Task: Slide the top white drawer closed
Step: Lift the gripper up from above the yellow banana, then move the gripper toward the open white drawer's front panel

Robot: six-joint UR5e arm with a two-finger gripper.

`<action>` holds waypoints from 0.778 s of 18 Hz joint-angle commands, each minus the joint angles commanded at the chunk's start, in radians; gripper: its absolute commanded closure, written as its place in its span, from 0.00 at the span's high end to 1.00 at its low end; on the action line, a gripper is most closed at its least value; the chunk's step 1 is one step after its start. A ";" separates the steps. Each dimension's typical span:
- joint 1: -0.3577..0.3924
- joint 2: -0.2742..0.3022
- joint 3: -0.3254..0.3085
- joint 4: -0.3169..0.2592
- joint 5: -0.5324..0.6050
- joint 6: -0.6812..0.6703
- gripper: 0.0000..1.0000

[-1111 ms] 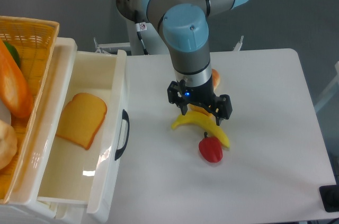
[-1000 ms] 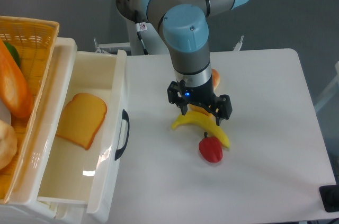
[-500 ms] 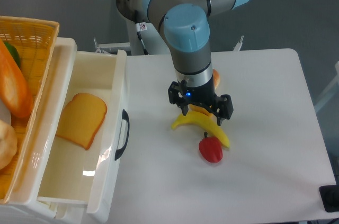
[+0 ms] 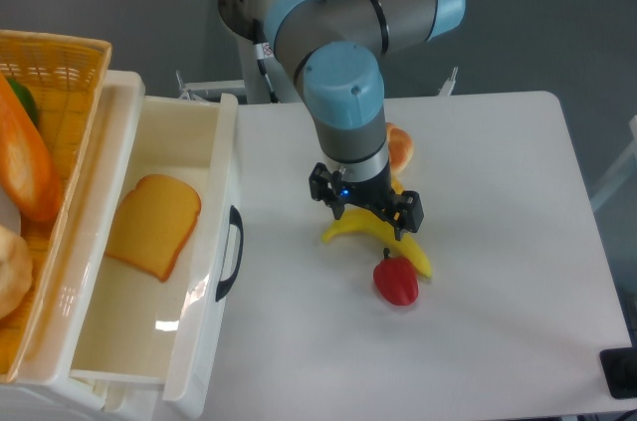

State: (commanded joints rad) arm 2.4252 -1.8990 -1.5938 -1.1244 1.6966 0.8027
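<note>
The top white drawer (image 4: 204, 242) stands pulled out to the right from the white cabinet, its black curved handle (image 4: 230, 252) facing the table. A slice of toast (image 4: 153, 225) lies inside it. My gripper (image 4: 365, 210) hangs over the table to the right of the handle, above a banana (image 4: 378, 236). Its fingers point down and are seen from above, and they are open. It holds nothing that I can see.
A red pepper (image 4: 396, 282) lies just below the banana, a bread roll (image 4: 399, 147) behind the arm. A yellow wicker basket (image 4: 45, 172) with bread and vegetables sits on the cabinet at the left. The table's right edge (image 4: 597, 242) is far off.
The arm has shifted a little to the left and toward the drawer. More of the bread roll now shows. The drawer has not moved.
</note>
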 joint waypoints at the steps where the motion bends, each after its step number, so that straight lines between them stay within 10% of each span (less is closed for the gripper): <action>1: -0.002 -0.009 0.000 0.000 -0.011 -0.057 1.00; 14: -0.017 -0.074 0.005 0.000 -0.229 -0.322 1.00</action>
State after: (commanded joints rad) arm 2.4083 -1.9727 -1.5892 -1.1244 1.4680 0.4802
